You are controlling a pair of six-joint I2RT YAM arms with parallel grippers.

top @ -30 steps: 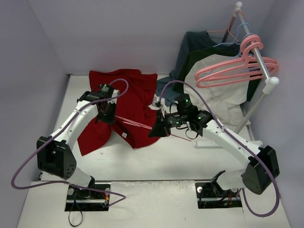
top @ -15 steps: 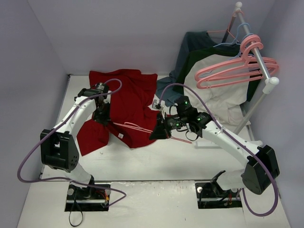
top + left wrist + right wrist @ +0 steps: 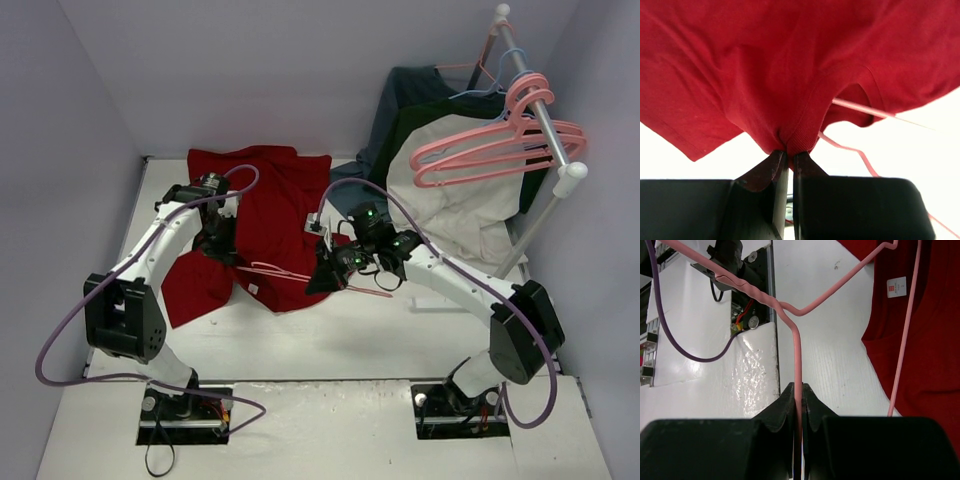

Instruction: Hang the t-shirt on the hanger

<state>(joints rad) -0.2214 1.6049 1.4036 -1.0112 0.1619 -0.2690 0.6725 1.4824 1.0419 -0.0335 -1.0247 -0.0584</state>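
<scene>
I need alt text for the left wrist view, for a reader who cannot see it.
The left gripper is shut on the ribbed collar of a plain deep-red cloth t-shirt, which fills the upper view. A slim salmon-pink wire hanger shows beside the collar, over a white table.

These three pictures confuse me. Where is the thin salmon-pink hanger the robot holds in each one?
Top external: the slim salmon-pink hanger sits centre, crossing the lower edge of the deep-red cloth t-shirt.
Left wrist: right of centre, emerging from behind the collar.
Right wrist: centre, rising from the right end effector.
Shared landmark: that t-shirt, in all three.
</scene>
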